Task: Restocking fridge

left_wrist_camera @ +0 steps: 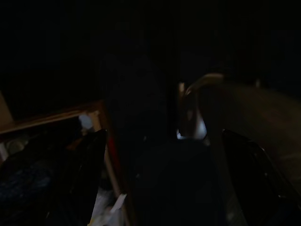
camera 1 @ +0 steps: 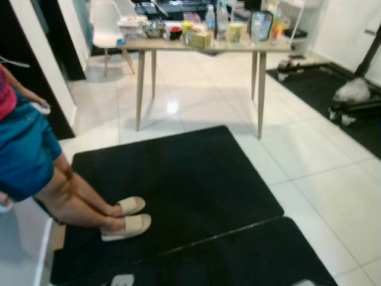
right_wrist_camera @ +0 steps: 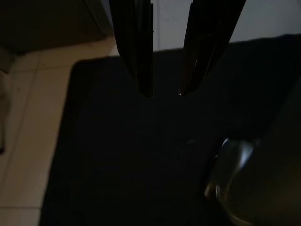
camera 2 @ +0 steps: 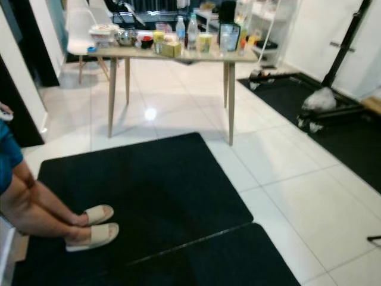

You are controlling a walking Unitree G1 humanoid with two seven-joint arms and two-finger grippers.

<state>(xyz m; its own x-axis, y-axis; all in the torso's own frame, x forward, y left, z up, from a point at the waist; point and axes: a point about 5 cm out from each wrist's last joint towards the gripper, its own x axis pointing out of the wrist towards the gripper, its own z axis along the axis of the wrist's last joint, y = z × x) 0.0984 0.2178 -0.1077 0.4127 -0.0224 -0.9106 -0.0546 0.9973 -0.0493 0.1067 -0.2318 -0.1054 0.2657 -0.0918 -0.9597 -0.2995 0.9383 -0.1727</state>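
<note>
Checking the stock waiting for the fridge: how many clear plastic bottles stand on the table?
2: clear bottles and stand side by side mid-table; others may hide among the clutter.

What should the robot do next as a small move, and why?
Probably step forward across the black mat toward the table. The bottles and other groceries stand there, far ahead. The right gripper hangs open and empty over the mat. A person's legs stand at the robot's left, so it should keep slightly right.
</note>
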